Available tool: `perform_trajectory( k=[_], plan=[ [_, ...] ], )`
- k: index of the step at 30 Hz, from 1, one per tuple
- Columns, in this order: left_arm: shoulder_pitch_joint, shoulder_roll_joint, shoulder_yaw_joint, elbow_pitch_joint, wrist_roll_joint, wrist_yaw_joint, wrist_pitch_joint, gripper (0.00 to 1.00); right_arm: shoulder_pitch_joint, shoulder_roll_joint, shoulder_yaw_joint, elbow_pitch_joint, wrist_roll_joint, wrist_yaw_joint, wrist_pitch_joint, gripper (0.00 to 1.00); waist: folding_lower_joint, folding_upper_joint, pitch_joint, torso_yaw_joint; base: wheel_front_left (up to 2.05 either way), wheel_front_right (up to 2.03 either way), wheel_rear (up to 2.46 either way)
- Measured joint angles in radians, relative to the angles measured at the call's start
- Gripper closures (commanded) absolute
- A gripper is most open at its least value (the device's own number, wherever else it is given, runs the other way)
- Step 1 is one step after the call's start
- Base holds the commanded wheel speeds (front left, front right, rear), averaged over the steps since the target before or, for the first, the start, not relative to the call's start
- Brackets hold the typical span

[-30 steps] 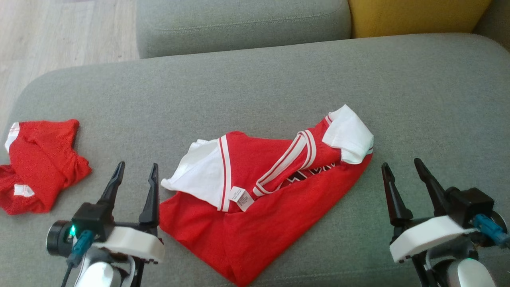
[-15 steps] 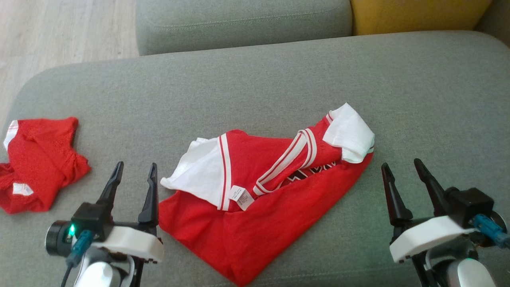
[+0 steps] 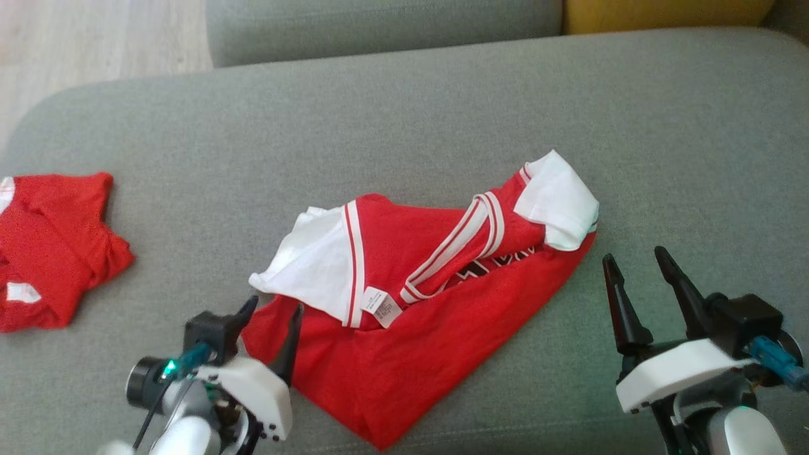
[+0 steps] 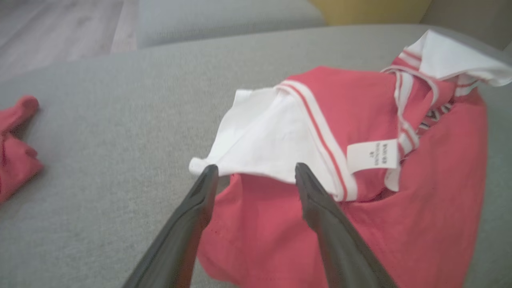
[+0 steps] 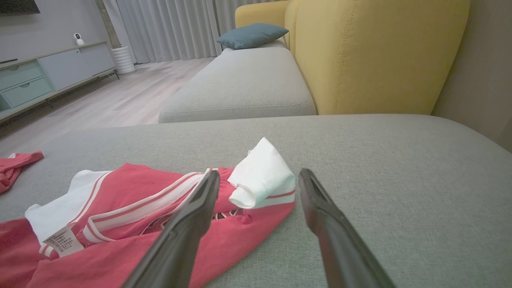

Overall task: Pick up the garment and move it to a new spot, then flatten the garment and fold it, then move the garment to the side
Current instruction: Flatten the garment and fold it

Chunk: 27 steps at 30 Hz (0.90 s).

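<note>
A red jersey with white sleeves and striped trim (image 3: 417, 316) lies crumpled on the grey sofa seat (image 3: 404, 126), a white label showing near its middle. My left gripper (image 3: 273, 309) is open at the jersey's near-left corner, just below the left white sleeve (image 3: 310, 272). In the left wrist view the fingers straddle that sleeve's lower edge (image 4: 260, 160) over red cloth, holding nothing. My right gripper (image 3: 632, 265) stands open on bare cushion to the right of the jersey, near the right white sleeve (image 5: 260, 176).
A second red garment (image 3: 44, 253) lies bunched at the seat's left edge. Another grey cushion (image 5: 240, 84) and a yellow backrest (image 5: 376, 52) stand behind. Wood floor (image 3: 95, 38) lies beyond the left edge. Bare cushion stretches far and right.
My left gripper has swung right and down to the jersey's near-left corner, fingers now over its cloth. The head view has tilted down slightly. The right gripper has stayed put.
</note>
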Motion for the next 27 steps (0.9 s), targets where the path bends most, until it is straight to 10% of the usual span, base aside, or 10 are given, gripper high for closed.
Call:
perform_trajectory(
  k=[12,13,14,27],
  plan=[
    [-0.163,-0.012,-0.024,0.214,-0.063,-0.044,0.262,0.0,-0.056,0.0,0.016,0.011,0.004,0.0,-0.005,0.0,0.0,0.0,0.075,-0.042,0.0,0.0,0.0],
    [-0.171,-0.013,-0.021,0.214,-0.072,-0.051,0.266,0.68,-0.056,0.0,0.016,0.012,0.006,0.0,-0.005,0.0,0.0,0.0,0.078,-0.046,0.0,0.0,0.0],
    [-0.176,-0.014,-0.017,0.214,-0.086,-0.056,0.267,1.0,-0.056,0.0,0.016,0.014,0.01,0.0,-0.007,0.0,0.0,0.0,0.081,-0.049,0.0,0.0,0.0],
    [-0.31,0.03,0.018,0.125,-0.035,-0.023,0.168,1.0,-0.072,0.0,0.011,0.027,0.028,0.0,-0.03,0.0,0.0,0.0,0.115,-0.071,0.0,0.0,0.0]
  ],
)
